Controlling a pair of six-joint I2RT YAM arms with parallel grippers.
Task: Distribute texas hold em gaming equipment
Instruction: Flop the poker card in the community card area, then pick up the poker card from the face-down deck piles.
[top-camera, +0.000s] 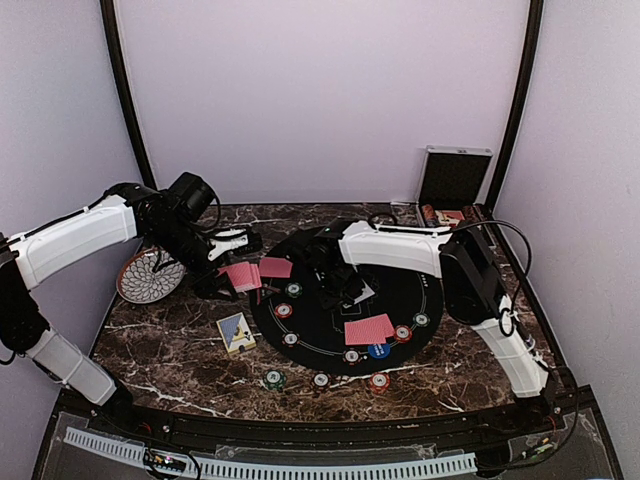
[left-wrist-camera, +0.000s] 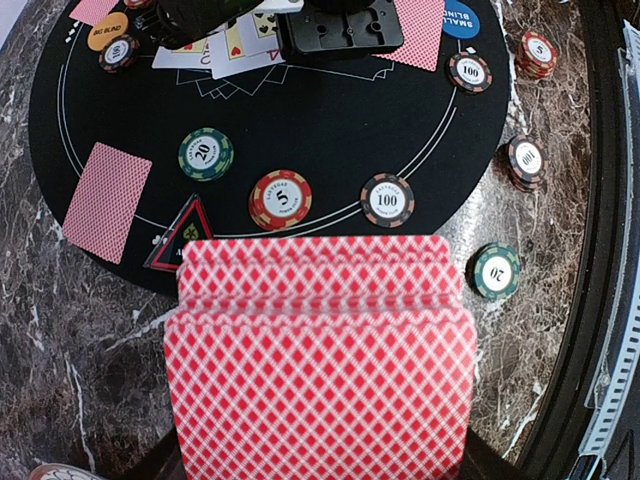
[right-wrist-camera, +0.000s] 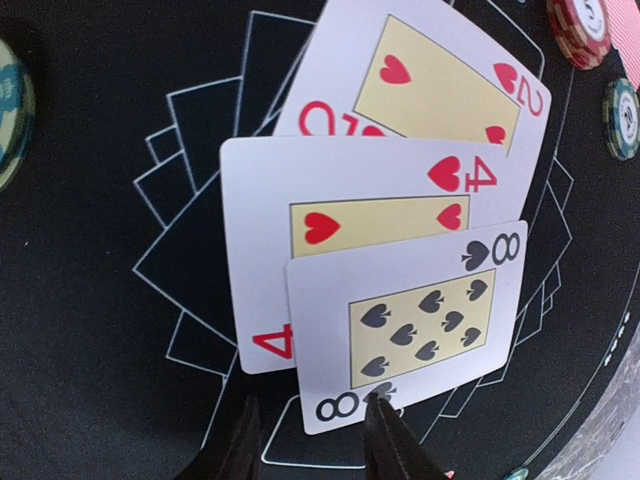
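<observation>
In L wrist view the red-backed deck (left-wrist-camera: 315, 370) was cut off at the btm edge and the left gripper's (top-camera: 233, 268) fingers were mostly hidden behind it; the blue chip (left-wrist-camera: 458, 14) and face-up cards (left-wrist-camera: 240, 48) were clipped by the top edge. In R wrist view the 2 of hearts (right-wrist-camera: 440, 90) was partly covered by the 4 of hearts (right-wrist-camera: 370, 215), that by the 8 of spades (right-wrist-camera: 420, 320), and a green chip (right-wrist-camera: 12, 110) at the left edge was blurred and cut off. From above, the chips' (top-camera: 283, 310) values were too small to be read.

Three face-up cards (right-wrist-camera: 370, 230) overlap on the black mat (top-camera: 310, 330). Three chips (top-camera: 320, 380) sit on the table (top-camera: 170, 350) just off its near edge. One plate (top-camera: 150, 277) lies left of it.
</observation>
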